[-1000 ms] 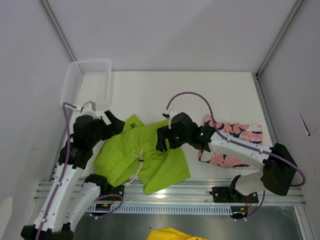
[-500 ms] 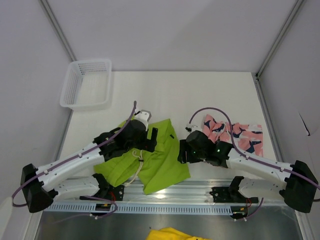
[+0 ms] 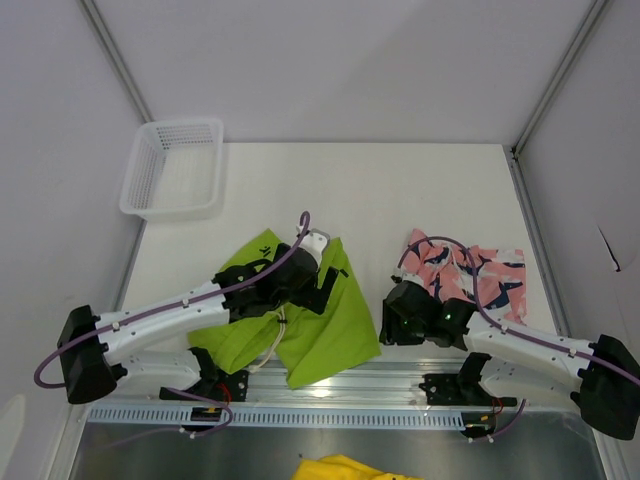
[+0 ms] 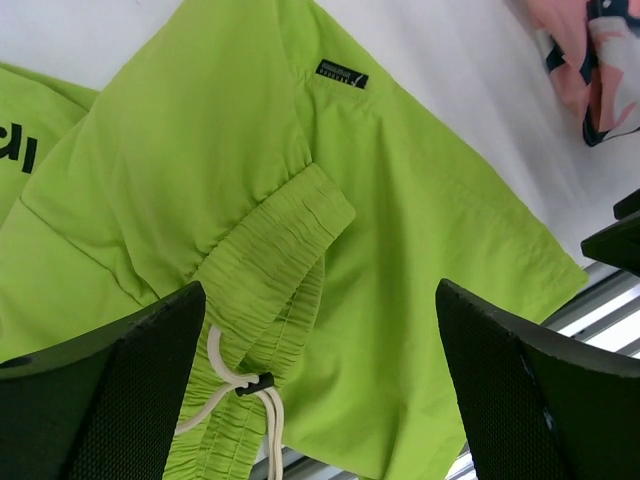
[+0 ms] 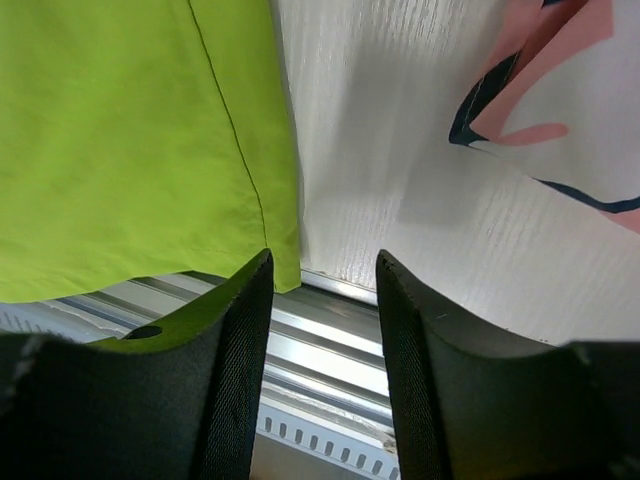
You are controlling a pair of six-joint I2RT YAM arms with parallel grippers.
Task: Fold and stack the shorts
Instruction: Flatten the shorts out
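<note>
Shorts lie in two separate heaps on the white counter (image 3: 400, 190). The plain lime-green fabric shorts (image 3: 330, 335) sit at the near edge, left of the middle. They are rumpled and partly folded over themselves, and their lower hem hangs over the ribbed metal rail (image 5: 330, 350) that runs along that edge. The pink fabric shorts with the navy-and-white print (image 3: 480, 272) lie crumpled toward the right edge, apart from the green pair with bare counter between them.

The left gripper (image 3: 333, 283) reaches across the green shorts from the left, and its jaws stand wide with nothing in them. In the left wrist view the left gripper (image 4: 318, 300) hangs over the gathered elastic waistband (image 4: 280, 250). A white drawstring (image 4: 240, 385) trails from the band, and a small black label (image 4: 342, 74) is sewn to the cloth further up.

The right gripper (image 3: 392, 322) sits low at the near edge, between the two garments. In the right wrist view the right gripper (image 5: 323, 262) shows a narrow gap between its jaws, with nothing pinched. The right-hand corner of the green hem lies just below that gap, and I can't tell whether the fingers touch it. A fold of the pink shorts shows off to the right.

A white mesh plastic basket (image 3: 175, 165) stands at the far left corner of the counter, well apart from both pairs.
</note>
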